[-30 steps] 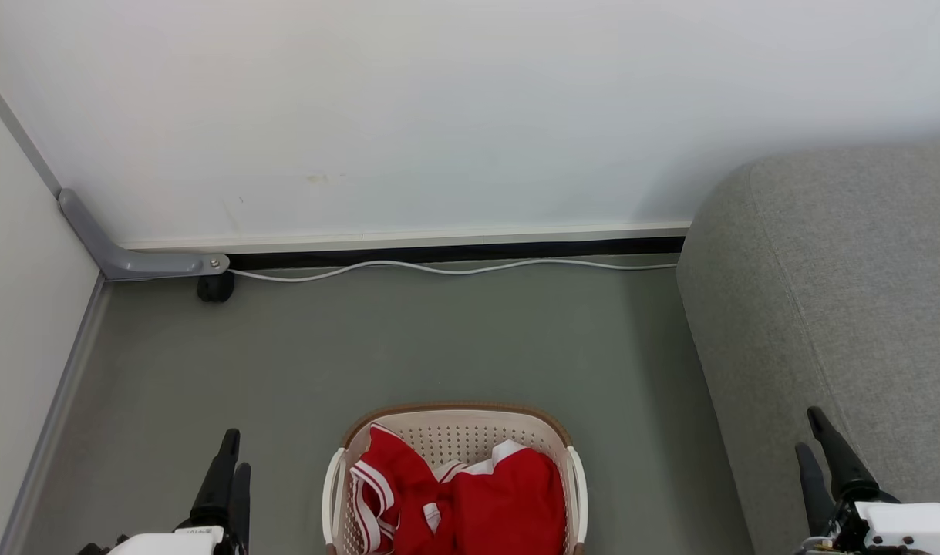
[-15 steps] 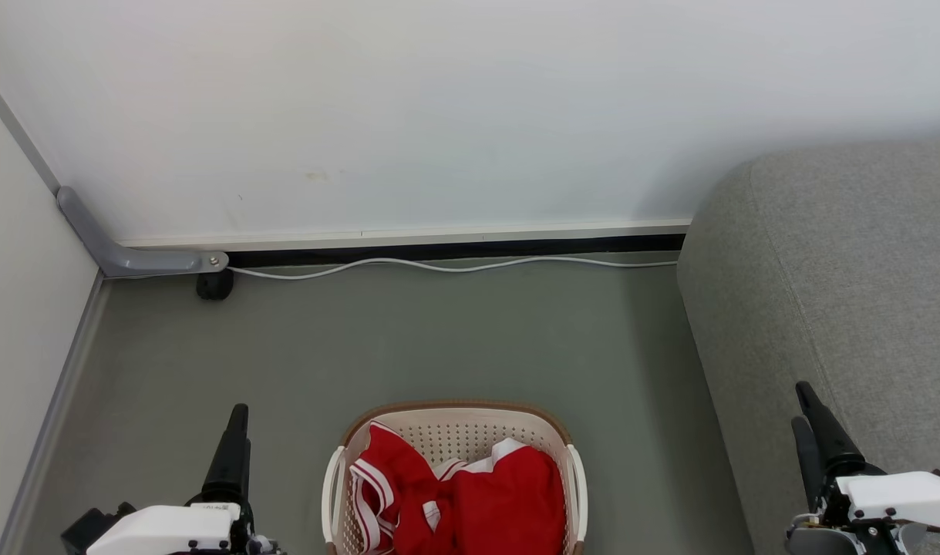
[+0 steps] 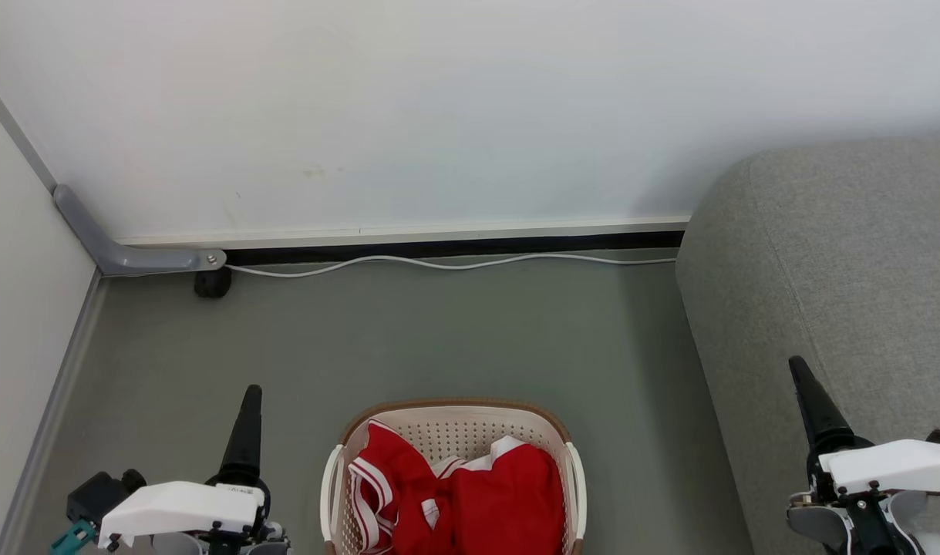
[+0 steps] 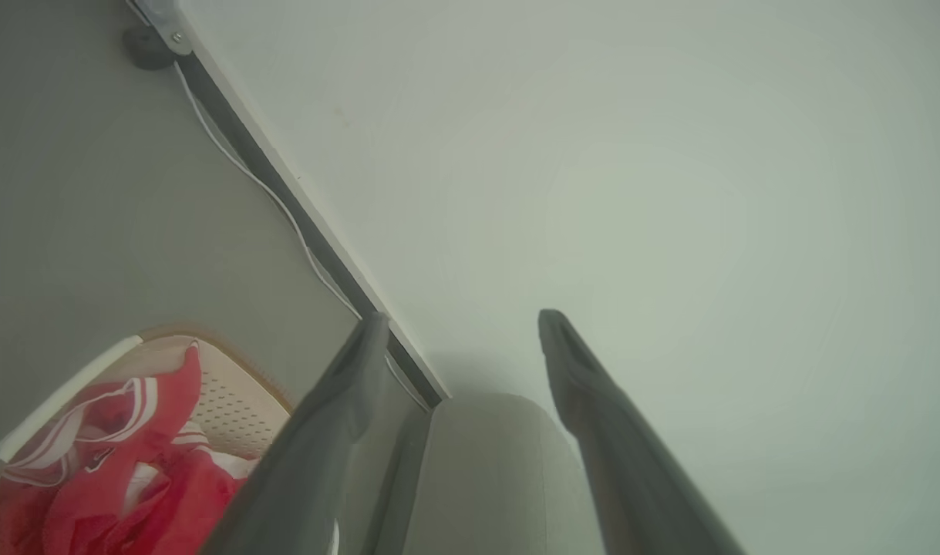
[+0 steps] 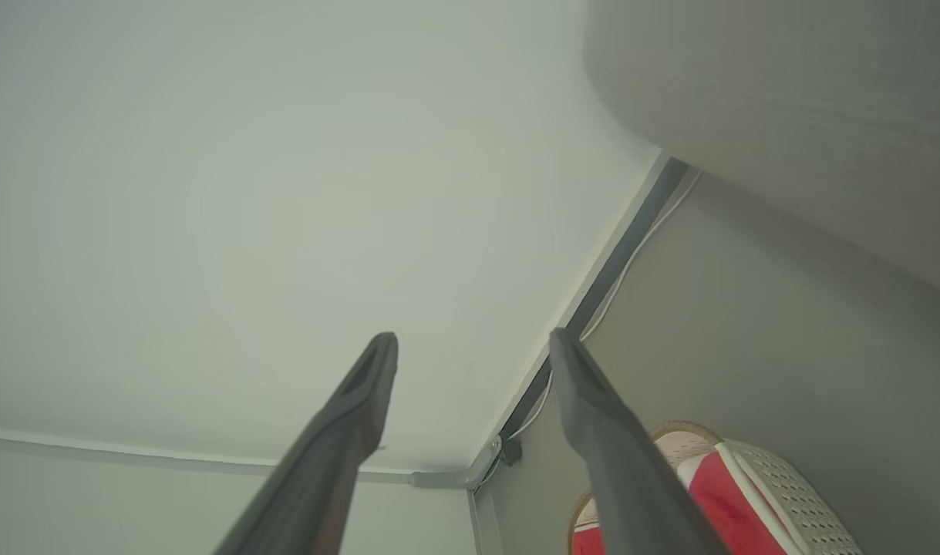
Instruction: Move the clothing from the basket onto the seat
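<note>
The cream basket stands on the floor at the bottom centre, with the red, white-trimmed clothing heaped inside it. The grey seat rises along the right side. My left gripper hangs left of the basket, clear of it. My right gripper hovers over the seat's front edge. In the left wrist view the left gripper is open and empty, with clothing and basket at lower left. The right wrist view has the right gripper open and empty, with the basket at lower right.
A white cable runs along the dark baseboard under the back wall. A grey bracket and a black caster sit in the back left corner. Grey floor lies between the basket and the wall.
Both grippers have come farther up the head view, and more of their white wrists shows. The basket and clothing have stayed put.
</note>
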Tool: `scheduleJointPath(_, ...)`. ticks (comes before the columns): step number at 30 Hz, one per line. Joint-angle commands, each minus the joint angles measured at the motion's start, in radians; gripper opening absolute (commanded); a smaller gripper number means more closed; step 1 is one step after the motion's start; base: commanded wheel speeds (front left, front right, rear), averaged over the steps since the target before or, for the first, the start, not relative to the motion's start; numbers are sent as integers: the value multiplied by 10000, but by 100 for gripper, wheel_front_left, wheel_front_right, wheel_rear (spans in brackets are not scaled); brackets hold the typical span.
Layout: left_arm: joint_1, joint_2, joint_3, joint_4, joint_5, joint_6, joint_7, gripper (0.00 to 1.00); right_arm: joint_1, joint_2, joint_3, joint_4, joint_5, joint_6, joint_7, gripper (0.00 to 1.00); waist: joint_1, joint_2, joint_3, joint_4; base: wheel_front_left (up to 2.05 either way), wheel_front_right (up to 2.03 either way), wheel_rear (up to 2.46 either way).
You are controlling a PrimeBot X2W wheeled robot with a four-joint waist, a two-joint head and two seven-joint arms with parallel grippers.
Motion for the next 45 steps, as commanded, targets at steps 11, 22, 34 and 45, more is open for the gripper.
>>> scheduleJointPath(11, -1032, 157, -341, 71, 2181, 256, -418, 100, -956, -527, 624, 33, -1998, 50, -479, 100, -1, 0, 29, -22, 0, 0, 0)
scheduleJointPath(22, -1381, 191, -640, 373, 3789, 534, -742, 100, -1360, -741, 1187, 332, -3666, 54, -802, 100, -1, 0, 62, -22, 0, 0, 0)
scheduleJointPath(34, -1765, 228, -974, 571, 5530, 745, -1094, 100, -1781, -960, 1633, 545, -5252, 58, -1153, 100, -1, 0, 86, -37, 0, 0, 0)
scheduleJointPath(45, -2093, 262, -1160, 846, 6818, 933, -1418, 100, -2125, -1172, 1934, 728, -6447, 63, -1476, 100, -1, 0, 110, -16, 0, 0, 0)
